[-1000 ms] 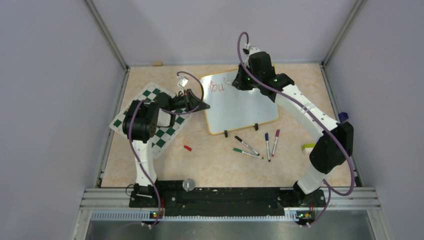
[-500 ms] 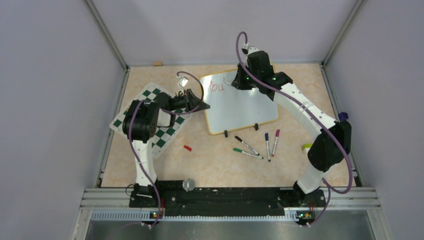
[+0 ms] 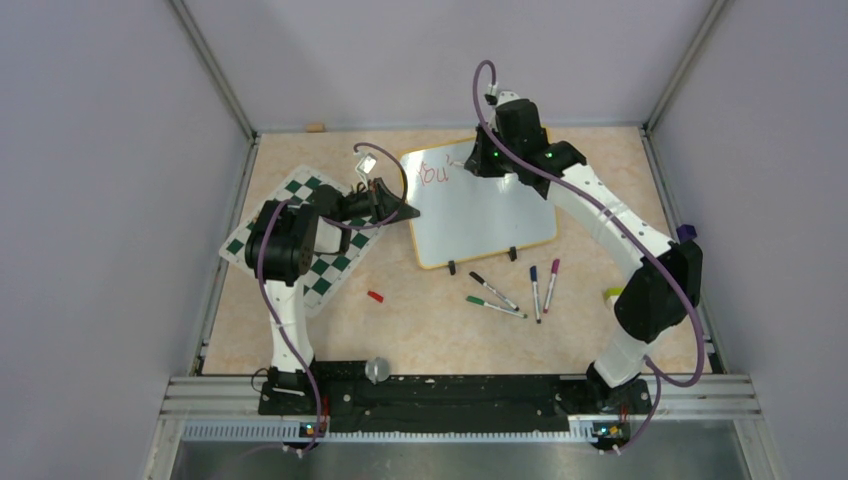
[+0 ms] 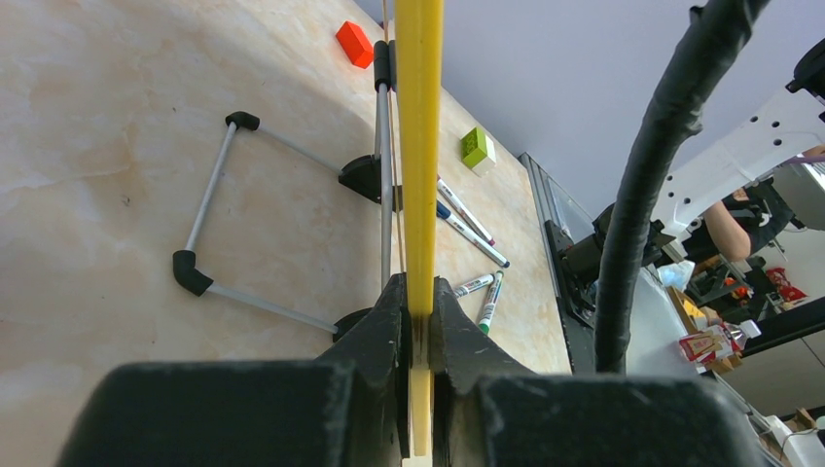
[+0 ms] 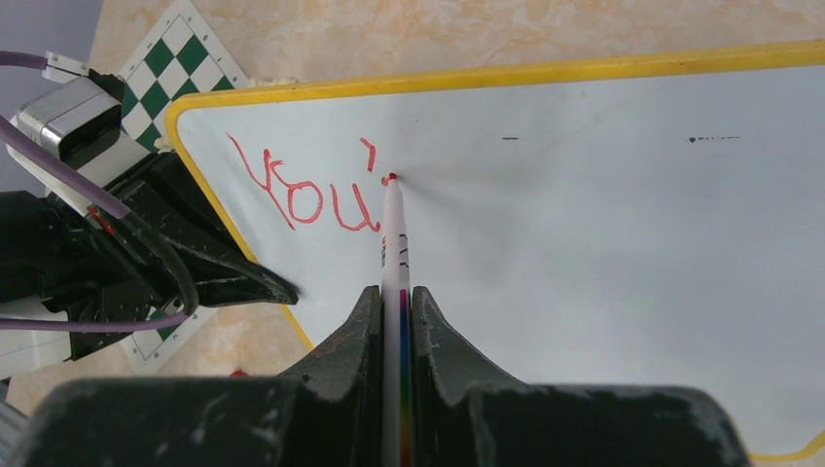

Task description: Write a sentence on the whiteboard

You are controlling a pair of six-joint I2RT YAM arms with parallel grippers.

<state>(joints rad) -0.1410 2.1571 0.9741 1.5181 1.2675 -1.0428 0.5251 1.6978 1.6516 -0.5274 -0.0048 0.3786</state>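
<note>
The whiteboard [image 3: 485, 210] lies at the table's middle back, glossy white with a yellow frame; it also fills the right wrist view [image 5: 603, 214]. Red writing "You'" [image 5: 306, 190] sits near its left end. My right gripper [image 5: 397, 302] is shut on a white marker [image 5: 395, 243] whose red tip touches the board just right of the apostrophe. My left gripper [image 4: 420, 311] is shut on the board's yellow frame [image 4: 420, 117] at its left edge; in the top view this gripper [image 3: 408, 211] sits at that edge.
A green-and-white chess mat [image 3: 305, 240] lies under the left arm. Several markers [image 3: 515, 290] lie in front of the board, with a red block [image 3: 375, 296] to their left and a green block [image 3: 616, 294] to their right. The board's wire stand [image 4: 282, 224] shows underneath.
The right gripper and marker have shifted very slightly along the board's top. The left arm has not moved.
</note>
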